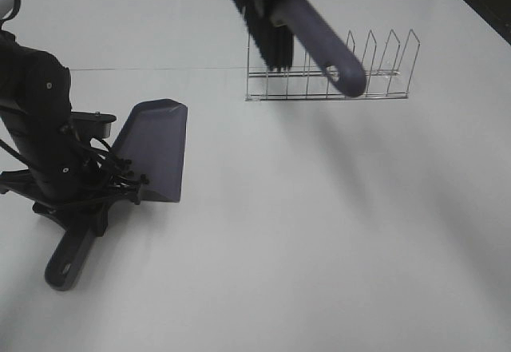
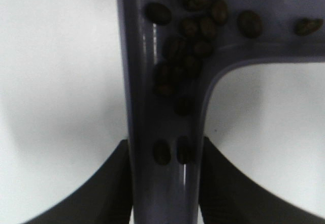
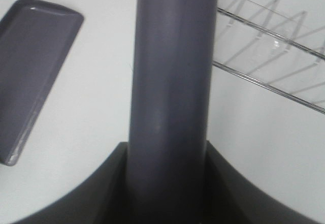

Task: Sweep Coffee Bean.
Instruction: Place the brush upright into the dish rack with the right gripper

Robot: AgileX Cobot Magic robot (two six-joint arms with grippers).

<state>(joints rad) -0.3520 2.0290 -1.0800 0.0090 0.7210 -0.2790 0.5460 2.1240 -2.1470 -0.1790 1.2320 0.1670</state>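
We see a dustpan [image 1: 156, 148] of smooth, glossy purple plastic, and coffee beans [image 2: 190, 51] with a dull, dark skin. The brush [image 1: 319, 37] has a satin-smooth plastic handle and coarse black bristles [image 1: 257, 15]; the rack [image 1: 379, 73] is thin bright metal wire, and the worktop [image 1: 319, 232] looks matt white.

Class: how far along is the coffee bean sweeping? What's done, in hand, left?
Done: the coffee beans lie in the dustpan, clustered near its handle; I spot none on the table. In hand: left pincer shut on the dustpan, right pincer shut on the brush, raised over the wire rack. Left: likely only setting the tools down.
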